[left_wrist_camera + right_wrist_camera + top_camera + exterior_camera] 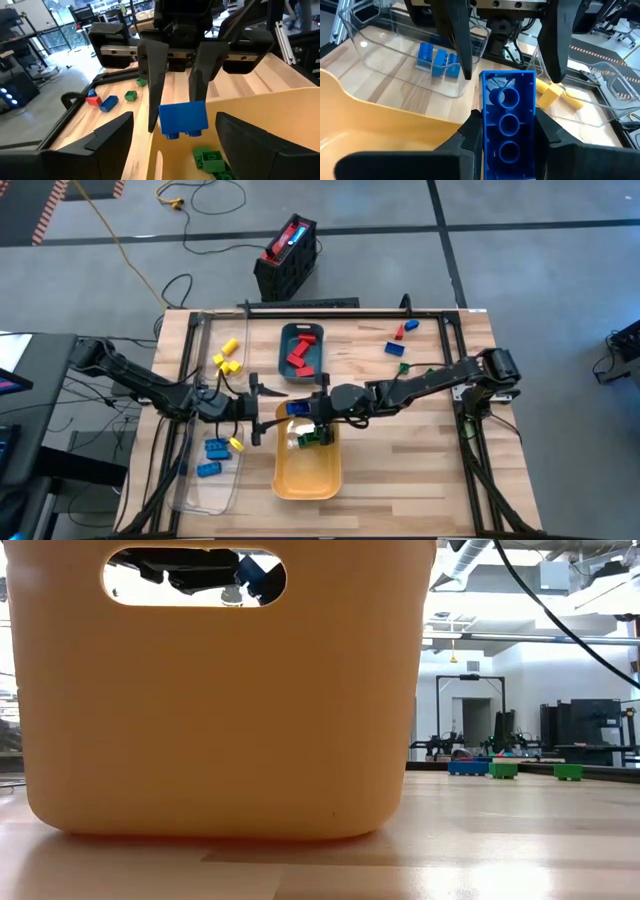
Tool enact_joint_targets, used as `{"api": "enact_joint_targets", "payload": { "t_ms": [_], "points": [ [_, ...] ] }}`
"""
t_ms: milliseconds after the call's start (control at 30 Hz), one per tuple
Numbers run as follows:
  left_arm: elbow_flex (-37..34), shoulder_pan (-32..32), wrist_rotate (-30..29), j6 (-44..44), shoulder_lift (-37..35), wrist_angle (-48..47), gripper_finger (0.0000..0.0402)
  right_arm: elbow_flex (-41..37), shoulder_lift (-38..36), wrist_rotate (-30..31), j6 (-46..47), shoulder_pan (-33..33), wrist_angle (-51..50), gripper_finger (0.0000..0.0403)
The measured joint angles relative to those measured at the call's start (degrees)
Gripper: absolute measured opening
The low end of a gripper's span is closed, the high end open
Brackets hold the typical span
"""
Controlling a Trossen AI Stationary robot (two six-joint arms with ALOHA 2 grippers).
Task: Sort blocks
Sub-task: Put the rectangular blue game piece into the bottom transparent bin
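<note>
Wooden surface: no writing readable anywhere.

Yellow tray at centre, green blocks inside.

Clear tray on left side, several blue blocks inside; teal tray holds red blocks.

Right gripper above yellow tray's far end, fingers clamped on long sides of blue block.

Left gripper facing it, fingers spread wide either side of same block, not touching.

Block likely light, rigid, slick plastic; take flat side walls, not studs.

Loose blocks on far right of surface.
</note>
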Motion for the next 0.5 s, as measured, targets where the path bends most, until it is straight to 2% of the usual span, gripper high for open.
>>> {"api": "enact_joint_targets", "payload": {
  "t_ms": [100,333,500],
  "points": [
    [0.00,0.31,-0.05,0.16,0.95,0.91,0.0275,0.00,-0.02,0.00,0.00,0.00,0.19,0.0101],
    [1.58,0.45,-4.93,1.74,5.99,2.33,0.0264,-0.07,-0.07,0.04,-0.02,-0.30,0.95,0.0101],
    [2.99,0.24,-5.79,2.63,6.63,2.86,0.0264,-0.04,-0.09,0.10,0.02,-0.46,1.66,0.0101]
  ]
}}
